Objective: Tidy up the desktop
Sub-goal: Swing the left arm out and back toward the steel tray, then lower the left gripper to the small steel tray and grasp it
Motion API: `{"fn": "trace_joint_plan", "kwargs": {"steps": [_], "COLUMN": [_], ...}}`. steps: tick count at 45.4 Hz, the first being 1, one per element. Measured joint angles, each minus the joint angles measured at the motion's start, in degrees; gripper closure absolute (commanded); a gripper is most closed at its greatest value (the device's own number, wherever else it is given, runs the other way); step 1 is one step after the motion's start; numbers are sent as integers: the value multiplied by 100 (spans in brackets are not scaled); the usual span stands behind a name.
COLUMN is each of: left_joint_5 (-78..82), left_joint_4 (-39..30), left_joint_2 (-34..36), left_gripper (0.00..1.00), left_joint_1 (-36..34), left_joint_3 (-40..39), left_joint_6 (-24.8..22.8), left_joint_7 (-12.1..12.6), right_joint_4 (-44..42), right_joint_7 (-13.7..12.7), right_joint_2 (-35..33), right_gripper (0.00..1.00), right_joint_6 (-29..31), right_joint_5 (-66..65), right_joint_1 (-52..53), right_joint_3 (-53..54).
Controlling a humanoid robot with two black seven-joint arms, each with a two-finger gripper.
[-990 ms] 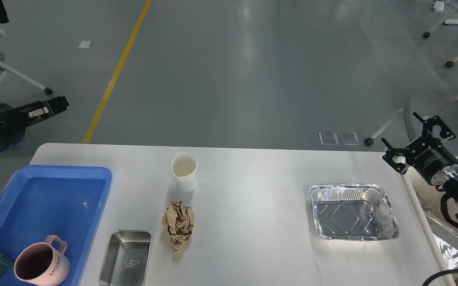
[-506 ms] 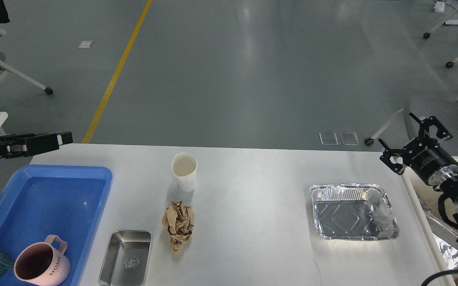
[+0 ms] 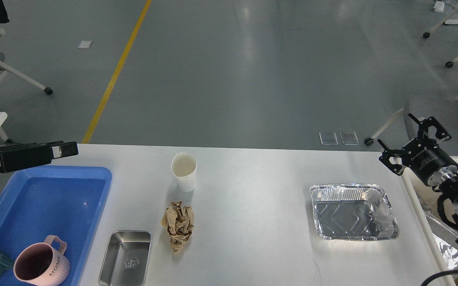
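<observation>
The left gripper (image 3: 68, 149) swung in from the frame's left edge toward the desktop (image 3: 253, 190), spread unclear; the right gripper (image 3: 410, 139) hung open.

On the desktop (image 3: 253, 190), a tray (image 3: 94, 186) sits at the left edge with two mugs (image 3: 40, 264) in its near corner, and a metal dish (image 3: 125, 258) lies just right of it at the near edge. A crumpled paper (image 3: 178, 224) lies right of the dish with a paper cup (image 3: 184, 171) standing behind it, and a foil pan (image 3: 352, 212) rests well apart toward the right. A bin (image 3: 416, 198) stands beyond the right edge, seemingly holding foil, though it is partly hidden.
</observation>
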Motion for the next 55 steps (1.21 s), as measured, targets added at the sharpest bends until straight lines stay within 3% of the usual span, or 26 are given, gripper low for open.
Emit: {"fn": "trace_joint_plan", "kwargs": {"steps": [15, 25, 41, 49, 55], "left_joint_5": [-173, -160, -112, 132, 493], "left_joint_4": [-5, -6, -6, 4, 31], "left_joint_2": [258, 424, 648, 286, -186], "left_gripper": [18, 18, 17, 15, 11], "left_joint_1": [5, 7, 13, 29, 227], "left_joint_3": [206, 467, 724, 756, 833], "left_joint_6": [-77, -734, -773, -771, -786], "left_joint_7": [-174, -112, -44, 316, 847], "right_joint_4": [0, 0, 0, -1, -1], "right_joint_7": [0, 5, 8, 9, 9], "right_joint_2": [17, 23, 25, 127, 223], "right_gripper": [0, 0, 0, 0, 0], "right_joint_6": [12, 12, 12, 12, 5], "right_joint_5": [0, 0, 0, -23, -88], "right_joint_1": [-10, -10, -20, -20, -20], "right_joint_3": [5, 5, 5, 0, -4]}}
